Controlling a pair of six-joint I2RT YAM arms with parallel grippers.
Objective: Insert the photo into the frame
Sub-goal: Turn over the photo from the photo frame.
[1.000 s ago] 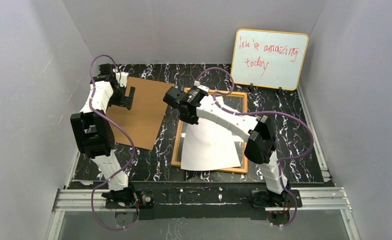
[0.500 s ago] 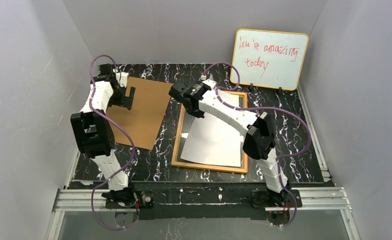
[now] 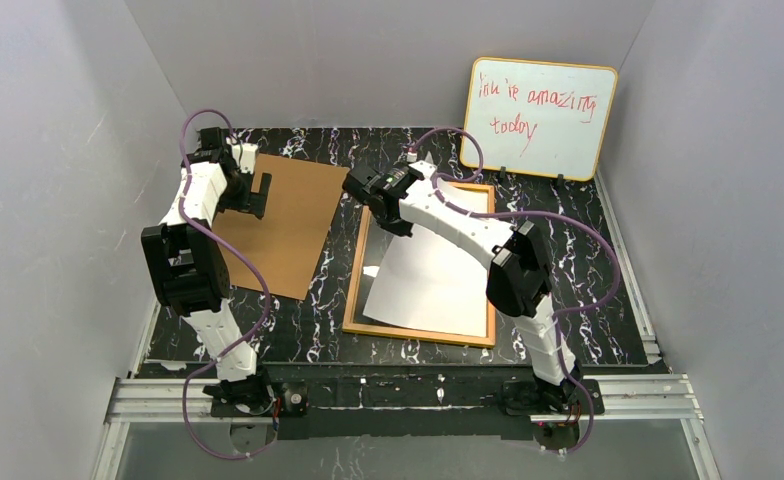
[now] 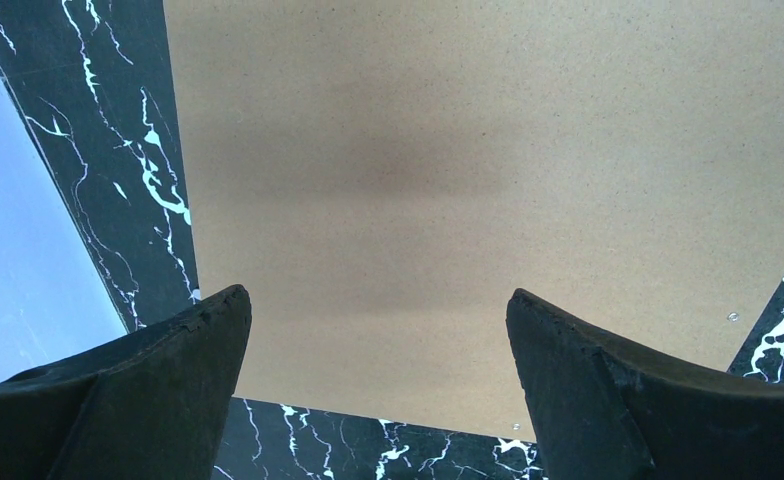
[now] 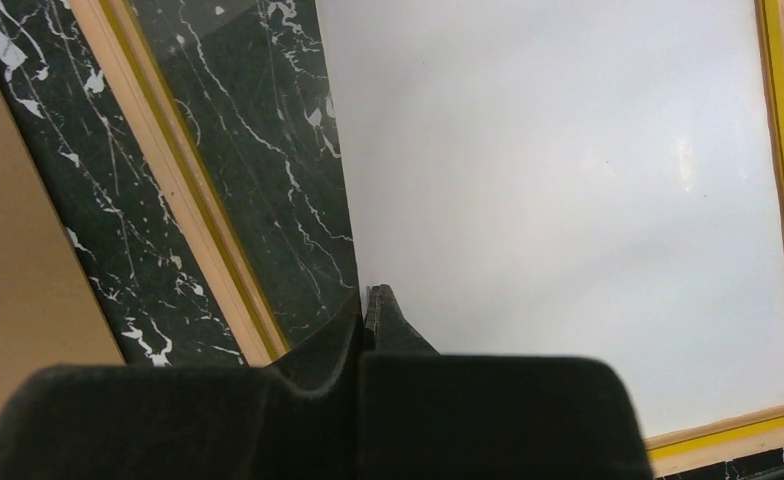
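Observation:
The photo [image 3: 433, 285] lies white back up inside the frame [image 3: 353, 290], which lies flat on the black marble table with its orange-wood back rim up. My right gripper [image 3: 373, 205] is over the frame's far left part. In the right wrist view its jaws [image 5: 368, 300] are shut on the photo's left edge [image 5: 568, 200], beside the frame's rim [image 5: 183, 200]. My left gripper [image 3: 258, 195] is open and empty just above the brown backing board [image 3: 288, 230]. In the left wrist view the gripper [image 4: 378, 320] has the board [image 4: 468, 180] and some of the table below it.
A yellow-edged whiteboard [image 3: 540, 118] with red writing leans against the back wall at the right. Grey walls close in the table on three sides. The backing board lies left of the frame.
My right gripper moved toward the back with the photo. The photo's near edge, which overhung the frame's near rim, now lies inside the frame. The left arm has not moved.

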